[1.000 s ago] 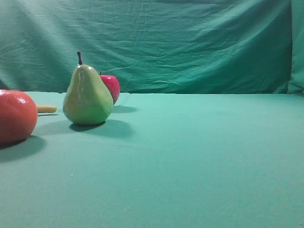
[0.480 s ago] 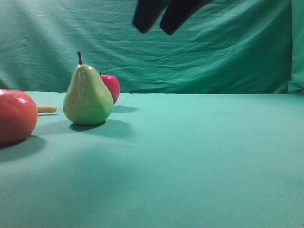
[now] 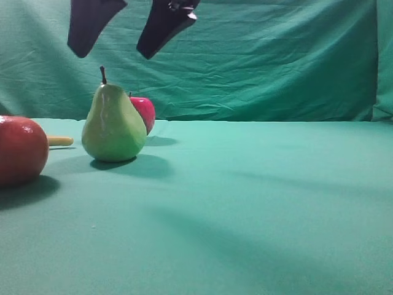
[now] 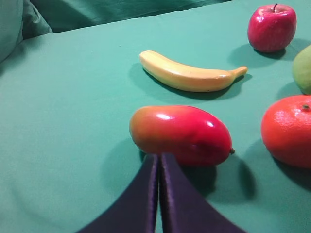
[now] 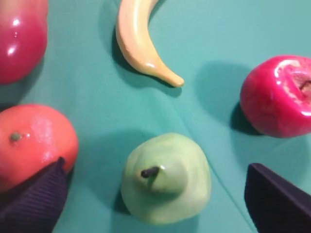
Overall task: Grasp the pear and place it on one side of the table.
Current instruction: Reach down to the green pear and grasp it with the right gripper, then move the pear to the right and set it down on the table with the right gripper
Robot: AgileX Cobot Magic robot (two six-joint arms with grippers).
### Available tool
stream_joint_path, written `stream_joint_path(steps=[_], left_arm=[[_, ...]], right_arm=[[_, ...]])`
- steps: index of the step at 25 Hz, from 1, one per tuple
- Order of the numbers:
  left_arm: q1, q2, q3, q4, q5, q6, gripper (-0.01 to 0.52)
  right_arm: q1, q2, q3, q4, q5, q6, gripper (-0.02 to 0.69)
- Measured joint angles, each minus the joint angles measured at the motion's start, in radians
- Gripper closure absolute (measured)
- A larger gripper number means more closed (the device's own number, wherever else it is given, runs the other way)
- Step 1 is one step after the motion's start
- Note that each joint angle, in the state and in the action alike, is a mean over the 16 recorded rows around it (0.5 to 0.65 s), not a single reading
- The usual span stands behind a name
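The yellow-green pear (image 3: 113, 126) stands upright on the teal table (image 3: 245, 203) at the left, stem up. My right gripper (image 3: 113, 54) hangs open in the air directly above it, one dark finger on each side. In the right wrist view the pear (image 5: 166, 178) sits on the table between the wide-open fingers (image 5: 279, 201), untouched. My left gripper (image 4: 159, 158) is shut and empty, its tips just in front of a red-orange mango (image 4: 181, 135). The pear's edge shows at the right of the left wrist view (image 4: 303, 68).
A red apple (image 3: 143, 112) stands just behind the pear. A big orange-red round fruit (image 3: 19, 150) sits at the far left. A banana (image 4: 187, 75) lies beyond the mango. A wrinkled green backdrop (image 3: 258, 55) hangs behind the table.
My right gripper came into view from the top and moved left and down until it hangs over the pear, its fingers spread wider. The fruits have not moved.
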Motion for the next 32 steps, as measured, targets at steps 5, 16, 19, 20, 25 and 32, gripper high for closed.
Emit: stream_joint_path(steps=[5, 16, 19, 20, 25, 32], left_arm=[[0.000, 0.000, 0.000, 0.000, 0.000, 0.000, 0.514], [0.000, 0.000, 0.000, 0.000, 0.000, 0.000, 0.514], [0.000, 0.000, 0.000, 0.000, 0.000, 0.000, 0.514], [0.000, 0.000, 0.000, 0.000, 0.000, 0.000, 0.514], [0.000, 0.000, 0.000, 0.000, 0.000, 0.000, 0.514], [0.000, 0.000, 0.000, 0.000, 0.000, 0.000, 0.514]], right_arm=[[0.004, 0.097, -0.067, -0.009, 0.003, 0.000, 0.062], [-0.059, 0.075, -0.130, -0.127, 0.101, 0.100, 0.213], [-0.107, 0.002, -0.117, -0.170, 0.145, 0.145, 0.222], [-0.127, -0.026, -0.105, -0.182, 0.159, 0.161, 0.221], [-0.251, -0.184, 0.017, -0.229, 0.186, 0.231, 0.221], [-0.429, -0.351, 0.332, -0.248, 0.078, 0.270, 0.221]])
